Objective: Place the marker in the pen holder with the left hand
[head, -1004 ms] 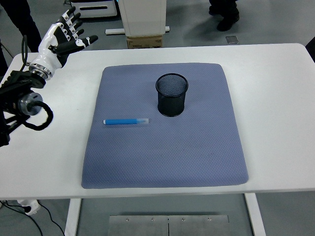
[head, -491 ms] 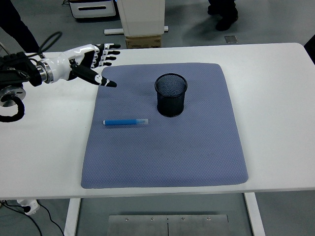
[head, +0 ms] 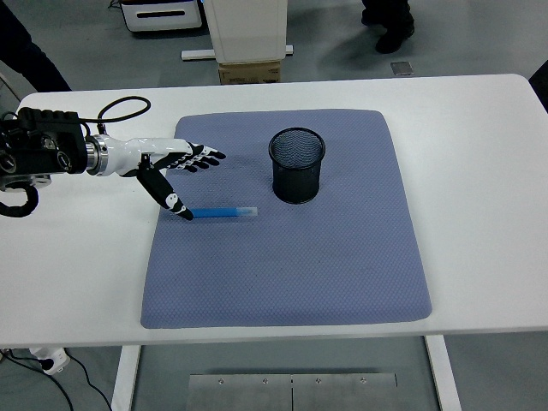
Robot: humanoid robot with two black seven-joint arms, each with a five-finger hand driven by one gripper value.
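the marker (head: 219, 211) lies flat on the grey mat (head: 287, 282) on the bench (head: 479, 214), its long axis left to right, left of the pen holder (head: 299, 164). the left hand (head: 171, 167) hovers at its left end, fingers (head: 205, 157) spread and empty, thumb tip just beside it.

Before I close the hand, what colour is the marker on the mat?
Blue body with a pale, clear-looking cap end, seen in the head view: marker.
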